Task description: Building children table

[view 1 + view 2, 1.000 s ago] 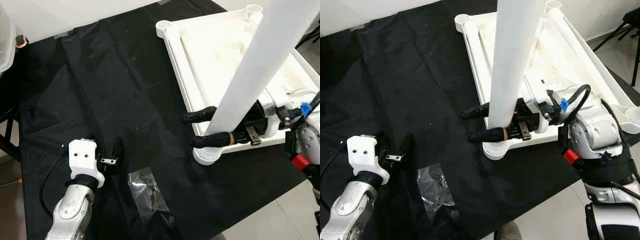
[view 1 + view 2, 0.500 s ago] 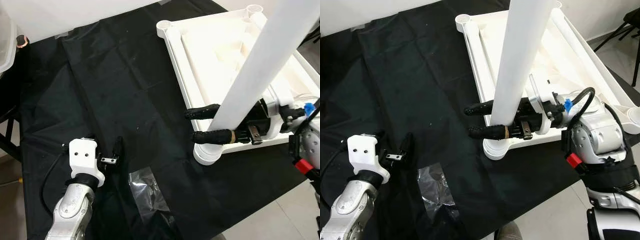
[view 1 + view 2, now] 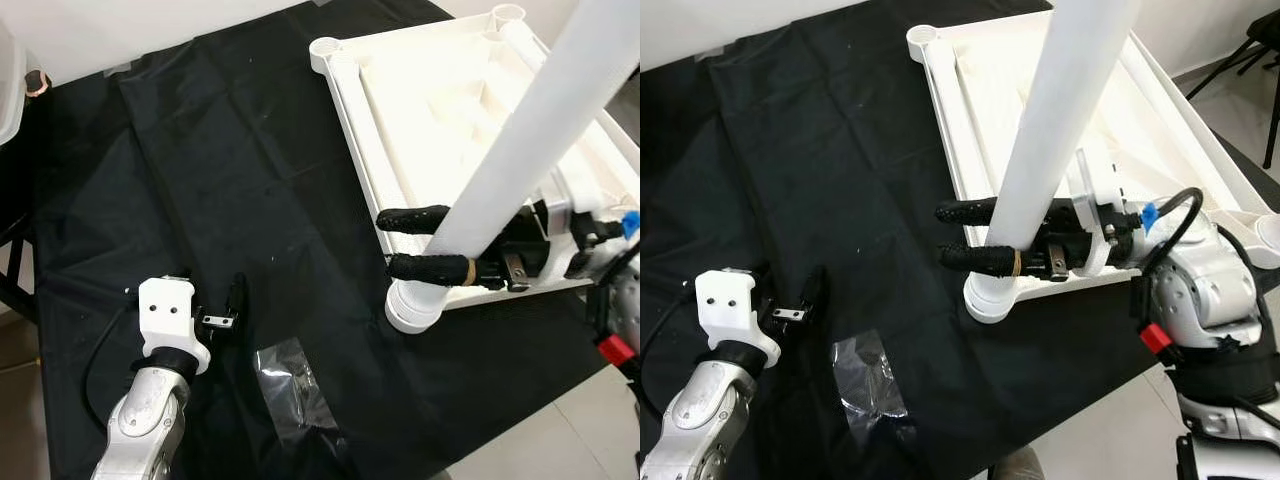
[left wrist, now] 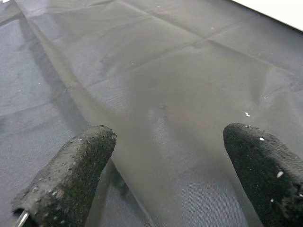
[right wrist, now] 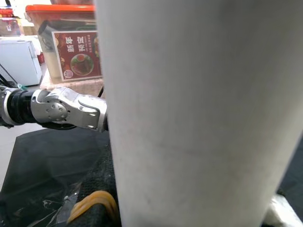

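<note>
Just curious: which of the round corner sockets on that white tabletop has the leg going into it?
The near corner socket, by the right claw holding the leg. The far corner socket stands empty.

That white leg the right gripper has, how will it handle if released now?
The leg looks rigid, smooth and round, so probably slippery in the right gripper. It leans while meeting the corner socket of the tabletop; if unseated, it would likely topple, then roll.

Silver arms; white wrist block (image 3: 167, 310), two screw holes; black textured fingers (image 3: 980, 259), yellow band; red tag (image 3: 1155, 339).
</note>
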Tool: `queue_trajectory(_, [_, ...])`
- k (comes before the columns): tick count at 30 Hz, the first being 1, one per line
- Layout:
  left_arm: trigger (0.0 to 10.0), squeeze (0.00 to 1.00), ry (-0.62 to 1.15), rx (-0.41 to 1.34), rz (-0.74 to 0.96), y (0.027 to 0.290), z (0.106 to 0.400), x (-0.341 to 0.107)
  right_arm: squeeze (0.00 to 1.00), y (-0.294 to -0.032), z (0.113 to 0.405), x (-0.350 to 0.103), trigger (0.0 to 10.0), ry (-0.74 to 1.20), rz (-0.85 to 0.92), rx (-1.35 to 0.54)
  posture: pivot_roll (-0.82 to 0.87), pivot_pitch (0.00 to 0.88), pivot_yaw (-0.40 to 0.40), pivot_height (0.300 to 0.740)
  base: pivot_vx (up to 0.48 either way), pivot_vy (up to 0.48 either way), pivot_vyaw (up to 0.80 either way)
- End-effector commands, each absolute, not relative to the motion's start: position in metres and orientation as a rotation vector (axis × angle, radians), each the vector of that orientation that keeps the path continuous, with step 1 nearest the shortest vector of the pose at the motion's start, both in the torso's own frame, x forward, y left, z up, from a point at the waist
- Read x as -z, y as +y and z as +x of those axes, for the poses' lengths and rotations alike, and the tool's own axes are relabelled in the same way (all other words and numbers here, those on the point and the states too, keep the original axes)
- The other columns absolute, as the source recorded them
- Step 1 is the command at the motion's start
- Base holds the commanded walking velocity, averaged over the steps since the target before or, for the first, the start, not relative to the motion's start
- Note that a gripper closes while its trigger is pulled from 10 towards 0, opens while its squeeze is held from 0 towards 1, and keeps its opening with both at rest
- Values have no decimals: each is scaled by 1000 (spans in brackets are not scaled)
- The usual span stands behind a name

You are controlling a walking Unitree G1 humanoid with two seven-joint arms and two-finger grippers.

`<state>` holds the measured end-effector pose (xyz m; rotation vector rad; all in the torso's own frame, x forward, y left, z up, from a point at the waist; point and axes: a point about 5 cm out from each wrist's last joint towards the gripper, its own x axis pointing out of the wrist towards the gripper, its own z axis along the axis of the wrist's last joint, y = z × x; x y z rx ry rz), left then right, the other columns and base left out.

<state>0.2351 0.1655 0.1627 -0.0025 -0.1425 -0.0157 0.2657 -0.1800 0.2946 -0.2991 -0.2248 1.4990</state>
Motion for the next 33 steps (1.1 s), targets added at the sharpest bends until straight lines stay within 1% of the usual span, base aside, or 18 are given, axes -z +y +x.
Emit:
queue_trajectory(1, [10000, 0, -100, 1, -7, 169, 233, -153, 0, -183, 268, -276, 10000, -106, -276, -1476, 26, 401, 88, 740, 0, 0, 0])
queue_trajectory(3, [10000, 0, -101, 1, -9, 168, 233, -153, 0, -185, 270, -274, 10000, -91, -297, -1437, 22, 396, 84, 740, 0, 0, 0])
queue_trajectory(10, [10000, 0, -103, -2, -11, 168, 233, -153, 0, -184, 272, -269, 10000, -54, -327, -1392, 22, 396, 83, 740, 0, 0, 0])
queue_trajectory(20, [10000, 0, -105, -2, -16, 167, 233, -153, 0, -180, 278, -265, 10000, -21, -300, -1330, 21, 404, 80, 740, 0, 0, 0])
queue_trajectory(24, [10000, 0, -105, -2, -17, 167, 233, -153, 0, -180, 277, -263, 10000, -13, -300, -1356, 20, 405, 81, 740, 0, 0, 0])
queue_trajectory(30, [10000, 0, -105, -3, -17, 168, 233, -154, 0, -175, 268, -262, 10000, -6, -346, -1493, 25, 407, 81, 740, 0, 0, 0])
queue_trajectory(33, [10000, 0, -105, -4, -17, 168, 233, -154, 0, -173, 268, -263, 10000, -11, -345, -1505, 25, 407, 81, 740, 0, 0, 0])
